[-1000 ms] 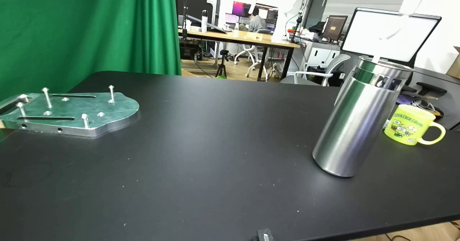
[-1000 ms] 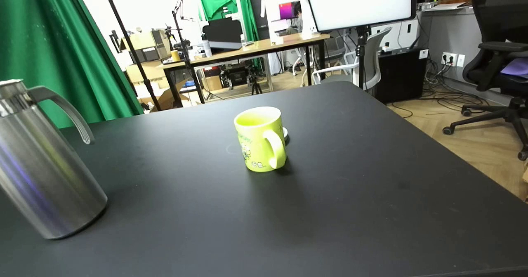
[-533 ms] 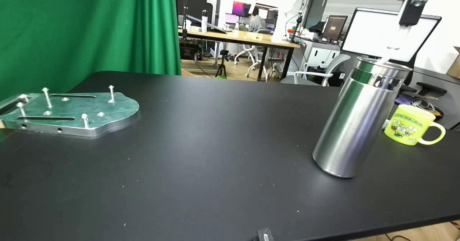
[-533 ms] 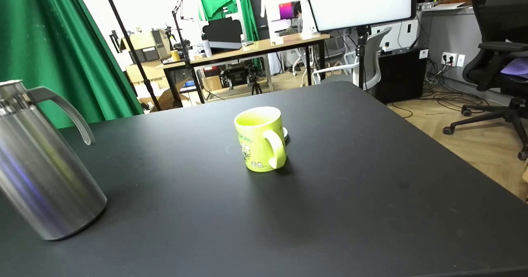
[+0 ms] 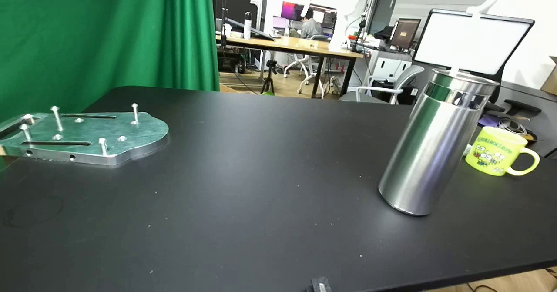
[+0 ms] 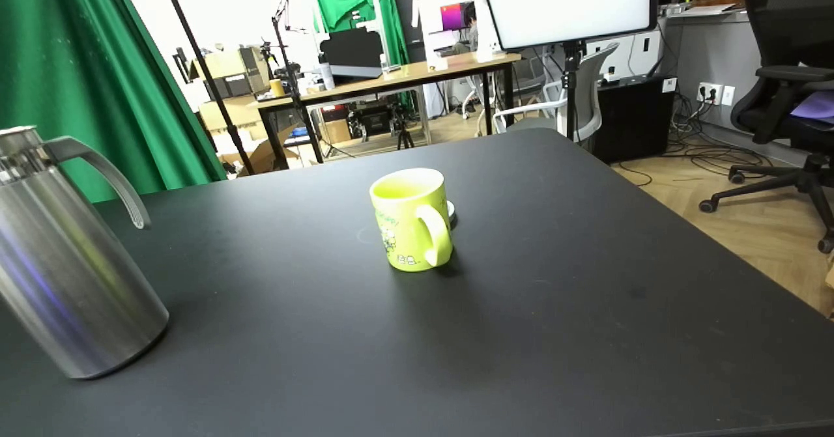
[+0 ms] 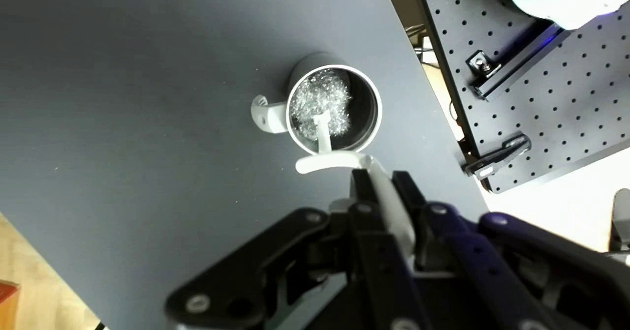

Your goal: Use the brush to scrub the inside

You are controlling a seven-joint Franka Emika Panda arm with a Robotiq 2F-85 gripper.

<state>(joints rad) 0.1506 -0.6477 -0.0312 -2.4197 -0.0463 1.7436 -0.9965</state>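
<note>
One steel flask (image 5: 431, 152) and one yellow-green mug (image 6: 399, 222), with one handle (image 6: 104, 167) apiece, shared one black table (image 5: 261, 187), joined by one white brush (image 7: 324, 133) and a single gripper (image 7: 385, 185) with two fingers (image 7: 362, 192). At least four bolts (image 5: 135, 114) studded one metal plate (image 5: 95, 129). One black office chair (image 6: 791, 40) and one person (image 5: 310, 27) were also in view.

The black table (image 5: 243, 174) carries a steel flask (image 5: 435, 146); a yellow-green mug (image 6: 405, 228) stands apart, beside a small white object (image 6: 451, 210).
</note>
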